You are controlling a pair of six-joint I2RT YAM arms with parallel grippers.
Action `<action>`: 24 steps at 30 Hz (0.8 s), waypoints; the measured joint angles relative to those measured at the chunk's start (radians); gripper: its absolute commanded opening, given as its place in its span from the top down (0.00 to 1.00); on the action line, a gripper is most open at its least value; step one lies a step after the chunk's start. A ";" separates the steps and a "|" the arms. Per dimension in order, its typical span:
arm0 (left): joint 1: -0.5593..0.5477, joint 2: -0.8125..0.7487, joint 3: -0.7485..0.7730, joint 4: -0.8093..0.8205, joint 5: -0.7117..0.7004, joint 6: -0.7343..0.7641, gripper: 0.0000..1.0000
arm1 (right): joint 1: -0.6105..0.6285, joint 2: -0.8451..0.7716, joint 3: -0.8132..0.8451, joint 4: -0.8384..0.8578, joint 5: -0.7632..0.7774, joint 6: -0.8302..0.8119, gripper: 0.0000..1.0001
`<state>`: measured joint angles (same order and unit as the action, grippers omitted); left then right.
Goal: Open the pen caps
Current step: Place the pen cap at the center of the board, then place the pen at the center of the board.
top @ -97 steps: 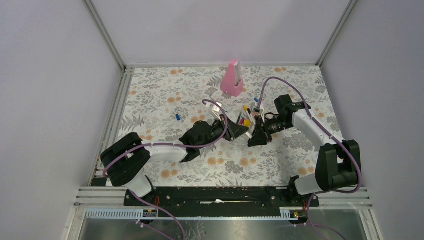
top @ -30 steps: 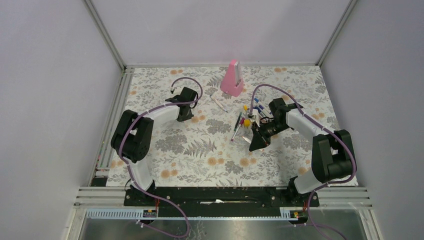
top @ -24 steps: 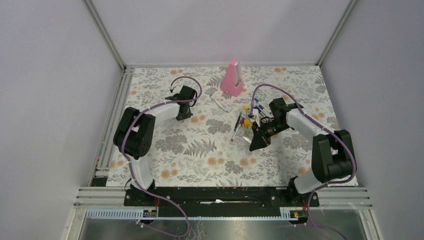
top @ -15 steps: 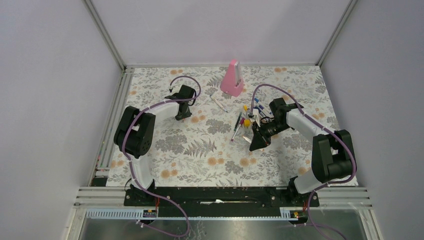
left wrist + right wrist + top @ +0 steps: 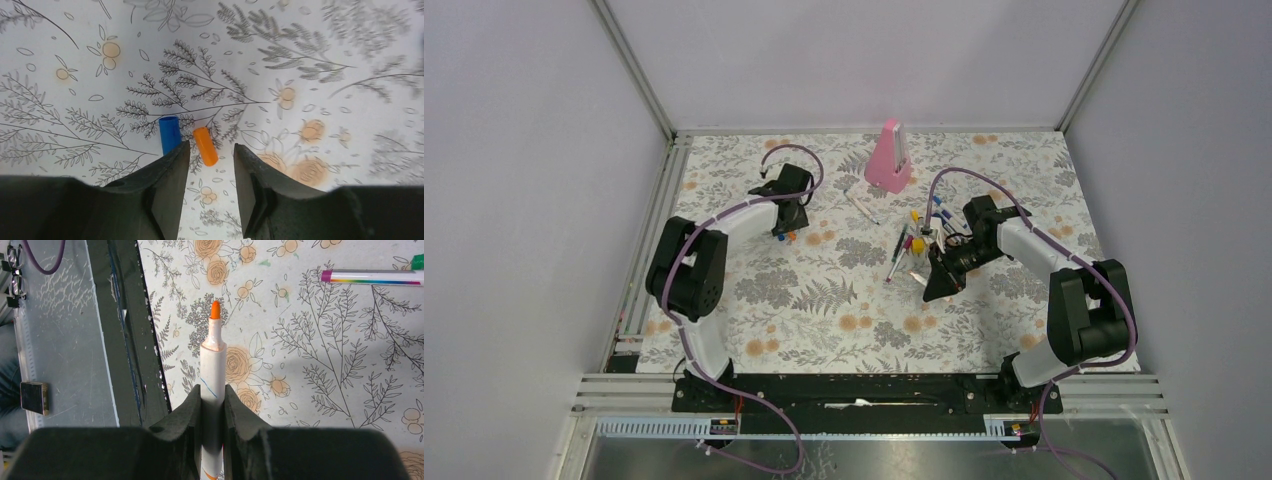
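Note:
Two pen caps lie side by side on the flowered cloth, a blue one [image 5: 170,134] and an orange one [image 5: 205,145]. My left gripper [image 5: 211,145] hangs just above them, open, with nothing between its fingers. From above, the orange cap [image 5: 793,237] shows beside the left gripper [image 5: 786,226] just left of centre. My right gripper [image 5: 212,388] is shut on a white pen barrel [image 5: 212,360], whose bare orange tip points forward. In the top view the right gripper [image 5: 938,282] stands near the pile of pens [image 5: 917,240].
A tall pink wedge [image 5: 889,157] stands at the back centre. One white pen [image 5: 861,207] lies alone in front of it. Another pen [image 5: 372,276] with a purple end lies in the right wrist view. The arms' black base rail [image 5: 854,390] runs along the near edge.
My left gripper has opened and moved far to the left and down, and the orange cap now lies on the cloth next to the blue one. The right arm keeps still with its pen.

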<state>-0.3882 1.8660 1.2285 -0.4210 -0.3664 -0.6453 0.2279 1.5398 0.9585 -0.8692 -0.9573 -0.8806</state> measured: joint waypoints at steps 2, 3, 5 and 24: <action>0.000 -0.033 0.000 -0.004 0.008 0.005 0.54 | 0.000 0.000 0.000 0.007 0.001 0.005 1.00; 0.000 -0.056 0.000 -0.005 0.014 0.010 0.52 | 0.000 -0.001 -0.001 0.019 0.006 0.015 0.99; 0.000 -0.116 -0.001 -0.005 0.029 0.022 0.45 | 0.000 -0.008 -0.004 0.045 0.024 0.037 0.97; 0.086 -0.792 -0.595 0.298 0.560 0.047 0.01 | 0.147 0.222 0.336 0.399 0.493 0.366 0.93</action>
<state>-0.3019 1.0740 0.6331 -0.1226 0.1932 -0.5980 0.3748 1.7618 1.2945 -0.4702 -0.4644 -0.5148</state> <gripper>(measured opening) 0.986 0.199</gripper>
